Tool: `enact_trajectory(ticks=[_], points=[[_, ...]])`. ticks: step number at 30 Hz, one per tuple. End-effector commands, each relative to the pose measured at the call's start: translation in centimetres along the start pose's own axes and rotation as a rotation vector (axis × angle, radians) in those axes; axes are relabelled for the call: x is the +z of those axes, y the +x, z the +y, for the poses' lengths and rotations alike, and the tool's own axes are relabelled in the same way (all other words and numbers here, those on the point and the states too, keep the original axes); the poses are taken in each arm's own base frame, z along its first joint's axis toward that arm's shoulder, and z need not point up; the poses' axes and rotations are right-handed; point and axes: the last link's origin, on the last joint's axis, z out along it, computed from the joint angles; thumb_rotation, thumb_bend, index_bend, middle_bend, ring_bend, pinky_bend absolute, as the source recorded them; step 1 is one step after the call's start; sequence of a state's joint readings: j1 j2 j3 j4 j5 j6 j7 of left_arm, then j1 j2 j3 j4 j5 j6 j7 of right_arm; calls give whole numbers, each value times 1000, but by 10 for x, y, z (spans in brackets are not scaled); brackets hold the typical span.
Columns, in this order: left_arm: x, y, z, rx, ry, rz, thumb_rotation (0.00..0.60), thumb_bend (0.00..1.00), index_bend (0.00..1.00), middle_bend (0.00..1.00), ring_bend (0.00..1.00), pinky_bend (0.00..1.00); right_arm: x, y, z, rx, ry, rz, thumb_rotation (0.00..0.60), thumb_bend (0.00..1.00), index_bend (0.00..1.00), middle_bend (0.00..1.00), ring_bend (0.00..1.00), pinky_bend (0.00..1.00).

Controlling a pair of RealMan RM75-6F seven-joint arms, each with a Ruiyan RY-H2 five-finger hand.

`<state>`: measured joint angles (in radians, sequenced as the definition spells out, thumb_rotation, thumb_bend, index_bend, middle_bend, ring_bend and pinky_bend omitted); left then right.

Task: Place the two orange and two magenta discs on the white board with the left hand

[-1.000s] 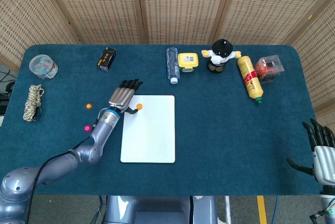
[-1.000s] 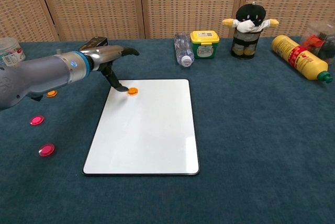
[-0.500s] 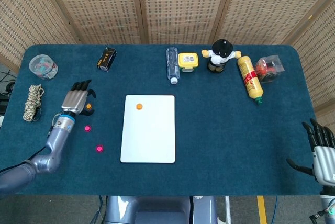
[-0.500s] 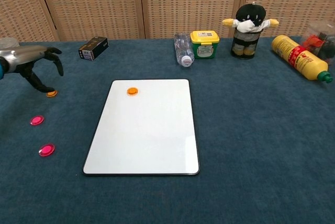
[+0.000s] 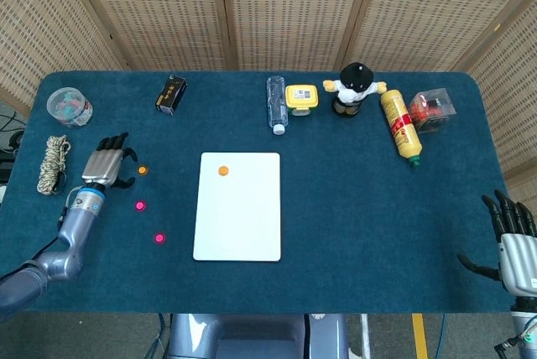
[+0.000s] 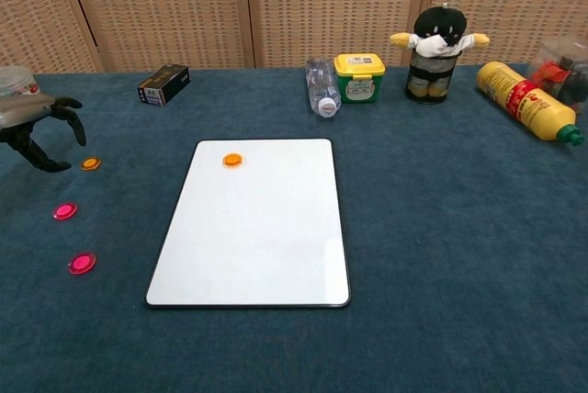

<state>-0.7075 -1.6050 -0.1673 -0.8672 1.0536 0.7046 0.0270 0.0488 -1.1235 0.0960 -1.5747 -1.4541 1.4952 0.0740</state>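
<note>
The white board (image 5: 239, 206) (image 6: 257, 223) lies mid-table with one orange disc (image 5: 223, 171) (image 6: 232, 161) near its far left corner. The other orange disc (image 5: 142, 170) (image 6: 89, 163) lies on the blue cloth left of the board. Two magenta discs (image 5: 140, 205) (image 5: 159, 238) (image 6: 64, 211) (image 6: 82, 263) lie nearer the front. My left hand (image 5: 106, 160) (image 6: 37, 127) hovers just left of the loose orange disc, fingers spread and curved, holding nothing. My right hand (image 5: 513, 241) hovers open at the table's near right corner.
Along the far edge stand a black box (image 5: 171, 94), a lying clear bottle (image 5: 276, 103), a yellow-lidded tub (image 5: 302, 98), a penguin toy (image 5: 354, 89), a yellow sauce bottle (image 5: 399, 125) and a clear box (image 5: 431, 109). A rope coil (image 5: 54, 163) and a plastic cup (image 5: 69, 106) sit far left.
My left hand left the orange disc on the board and swung left across the table. It now sits a little left of the loose orange disc.
</note>
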Motion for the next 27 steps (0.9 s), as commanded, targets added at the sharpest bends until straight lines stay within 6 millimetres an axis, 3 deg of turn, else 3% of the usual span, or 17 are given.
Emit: enact_trajectory(ticks=[1, 27], points=[[4, -5, 4, 4, -6, -14, 600, 324, 381, 0, 0, 0, 0, 0, 0, 1, -1, 0, 600, 2, 0, 0, 0, 0], [17, -15, 8, 15, 20, -42, 600, 336, 422, 0, 0, 0, 0, 0, 1, 8, -4, -3, 600, 2, 0, 0, 0, 0]])
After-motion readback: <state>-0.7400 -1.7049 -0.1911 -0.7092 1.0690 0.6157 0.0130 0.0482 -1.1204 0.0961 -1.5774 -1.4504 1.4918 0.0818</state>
